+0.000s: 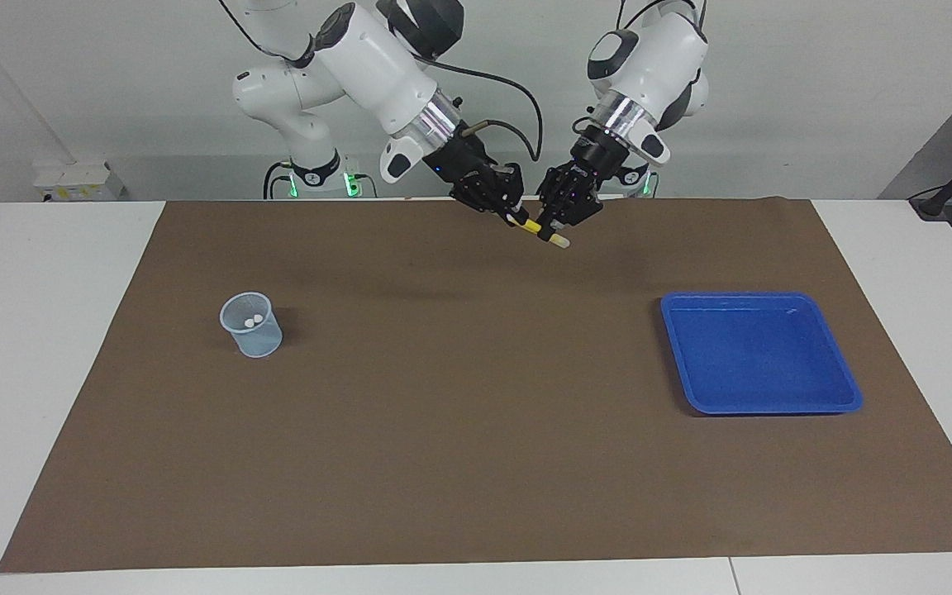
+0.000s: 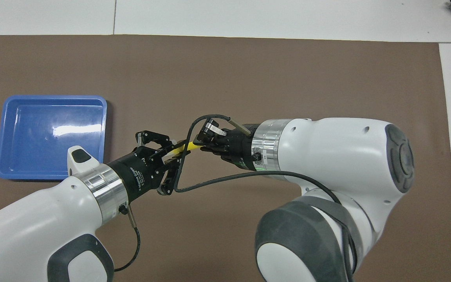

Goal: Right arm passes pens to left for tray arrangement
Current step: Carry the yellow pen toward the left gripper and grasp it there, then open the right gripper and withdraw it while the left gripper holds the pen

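Mid-air handover, top centre of facing view: right gripper [image 1: 511, 216] and left gripper [image 1: 553, 223] both pinching yellow pen [image 1: 535, 228]. Best to release right first, pull back straight, then carry to blue tray [image 1: 844, 382] at lower right

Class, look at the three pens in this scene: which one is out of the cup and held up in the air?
The yellow pen, gripped over the mat by both the right gripper and left gripper. The other two show only pale ends inside the translucent cup.

A slim yellow marker pen [image 1: 539, 230] [image 2: 181, 147] with a pale whitish end hangs tilted in the air above the brown mat. The shallow bright blue plastic tray [image 1: 840, 388] [image 2: 3, 137] lies flat toward the left arm's end.
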Tool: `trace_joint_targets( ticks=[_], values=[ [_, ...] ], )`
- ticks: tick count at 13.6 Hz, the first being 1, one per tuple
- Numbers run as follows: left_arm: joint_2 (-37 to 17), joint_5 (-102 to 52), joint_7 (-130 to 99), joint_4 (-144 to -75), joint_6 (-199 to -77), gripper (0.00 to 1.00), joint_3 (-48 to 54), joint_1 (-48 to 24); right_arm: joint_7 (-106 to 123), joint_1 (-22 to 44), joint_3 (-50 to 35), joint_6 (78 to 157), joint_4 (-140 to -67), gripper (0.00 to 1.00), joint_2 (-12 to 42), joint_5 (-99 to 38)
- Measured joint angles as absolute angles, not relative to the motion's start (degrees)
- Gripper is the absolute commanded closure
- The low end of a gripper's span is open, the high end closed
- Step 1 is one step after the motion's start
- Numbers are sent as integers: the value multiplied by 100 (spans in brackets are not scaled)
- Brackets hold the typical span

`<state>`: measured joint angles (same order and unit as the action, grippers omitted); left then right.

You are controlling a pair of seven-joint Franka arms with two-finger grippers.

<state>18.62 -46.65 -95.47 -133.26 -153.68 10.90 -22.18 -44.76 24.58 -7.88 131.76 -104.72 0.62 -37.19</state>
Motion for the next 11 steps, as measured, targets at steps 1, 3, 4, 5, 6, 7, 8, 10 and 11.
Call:
trace_joint_targets(
  ticks=[1, 3, 4, 5, 6, 7, 8, 10, 11],
  values=[
    [1862, -4664, -9468, -13325, -15340, 100, 1098, -2220, -4476, 2457, -787, 13175, -10481, 9, 60, -3719],
    [1862, -4664, -9393, -13327, -15294, 100, 1148, -2228, -4476, 2454, -783, 13210, -10477, 0, 60, -3719],
    [1862, -4664, -9372, -13327, -15275, 100, 1169, -2232, -4470, 2454, -782, 13241, -10471, 0, 60, -3718],
    [1862, -4664, -9341, -13329, -15243, 100, 1183, -2236, -4451, 2452, -781, 13251, -10463, 0, 59, -3718],
    [1862, -4664, -9267, -13331, -15194, 100, 1187, -2238, -4417, 2443, -775, 13215, -10457, 0, 58, -3704],
    [1862, -4664, -9129, -13332, -15107, 100, 1183, -2238, -4324, 2417, -758, 13061, -10452, 0, 56, -3611],
    [1863, -4664, -8914, -13332, -14962, 100, 1171, -2235, -4149, 2348, -742, 12786, -10444, 0, 50, -3351],
    [1869, -4664, -8296, -13331, -14545, 100, 1124, -2155, -3570, 2127, -719, 12137, -10431, 0, 27, -2693],
    [1876, -4664, -7922, -13330, -14285, 100, 1096, -2049, -3180, 1997, -714, 11822, -10431, 0, 7, -2459]
  ],
)
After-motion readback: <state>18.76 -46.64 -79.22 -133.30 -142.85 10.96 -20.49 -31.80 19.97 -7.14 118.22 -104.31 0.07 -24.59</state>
